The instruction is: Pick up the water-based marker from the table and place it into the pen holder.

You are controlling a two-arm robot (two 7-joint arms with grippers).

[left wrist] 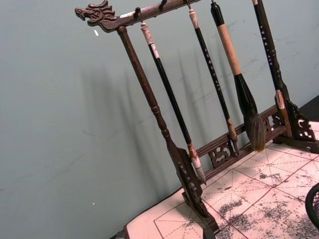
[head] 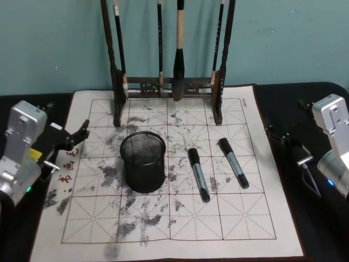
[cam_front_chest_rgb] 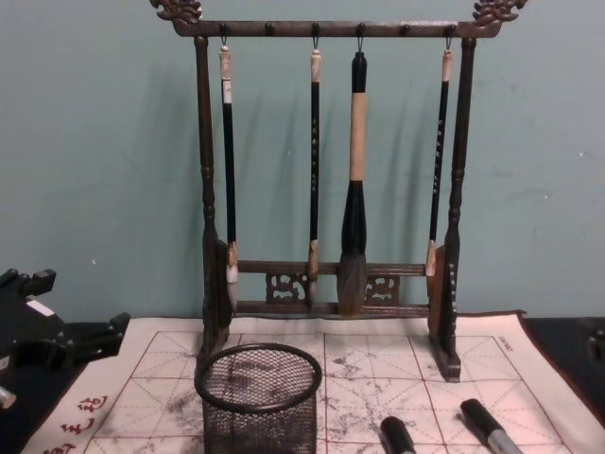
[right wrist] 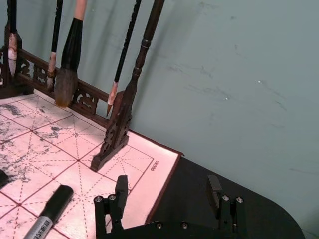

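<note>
The pen holder [head: 143,162] is a black wire-mesh cup standing upright on the ink-stained calligraphy mat [head: 245,229], also in the chest view [cam_front_chest_rgb: 258,397]. Two black water-based markers with grey labels lie to its right, one close [head: 198,174] and one farther right [head: 233,162]; their caps show low in the chest view [cam_front_chest_rgb: 397,435] [cam_front_chest_rgb: 487,424]. My left gripper [head: 76,136] hovers open at the mat's left edge. At the mat's right edge my right gripper [head: 293,156] is open and holds nothing [right wrist: 167,191], with a marker [right wrist: 50,216] lying off to its left.
A tall dark wooden brush rack [head: 169,87] with several hanging brushes stands at the back of the mat, against the teal wall [cam_front_chest_rgb: 95,142]. The table around the mat is black [head: 316,93]. The mat's front half is ink-stained.
</note>
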